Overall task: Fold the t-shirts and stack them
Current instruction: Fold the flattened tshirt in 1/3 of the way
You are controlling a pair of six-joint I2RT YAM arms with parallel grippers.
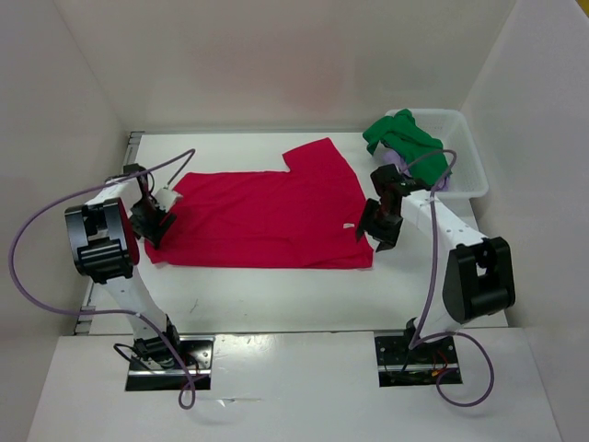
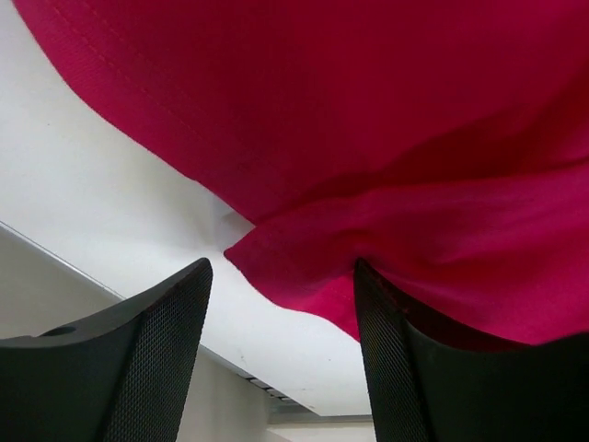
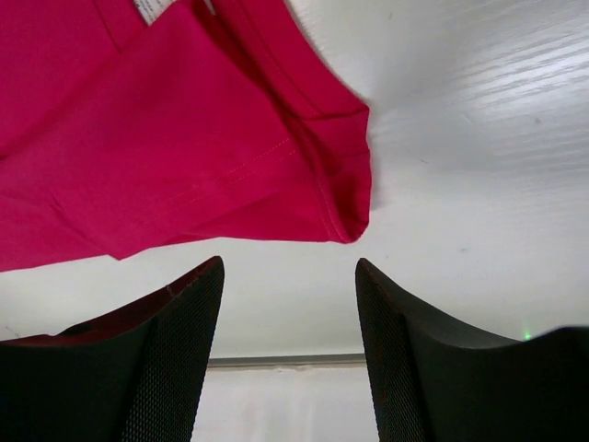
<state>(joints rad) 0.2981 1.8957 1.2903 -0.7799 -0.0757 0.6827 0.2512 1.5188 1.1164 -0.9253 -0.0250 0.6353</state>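
Lying flat in the middle of the top view, the red t-shirt (image 1: 267, 216) is spread out on the white table (image 1: 276, 299), with one short sleeve poking up toward the top of the frame. A small white label (image 1: 350, 227) shows near its right edge. The left gripper (image 1: 152, 224) sits at the left edge of the red t-shirt, in the left part of the frame. In the left wrist view its two black fingers (image 2: 156, 359) stand wide apart at the bottom of the frame. A fold of red cloth comes down into the gap and lies against the finger on the right side of the frame, but the fingers do not pinch it. The right gripper (image 1: 377, 228) sits just beside the right edge of the red t-shirt. In the right wrist view its fingers (image 3: 166, 359) are wide apart too, with only bare table between them. The corner of the red cloth lies a little past the tips, in the upper middle of that frame. The green t-shirt (image 1: 405, 138) is bunched up in the white basket (image 1: 469, 175) at the upper right of the top view. The purple t-shirt (image 1: 394, 158) peeks out from under the green one, in the same basket.
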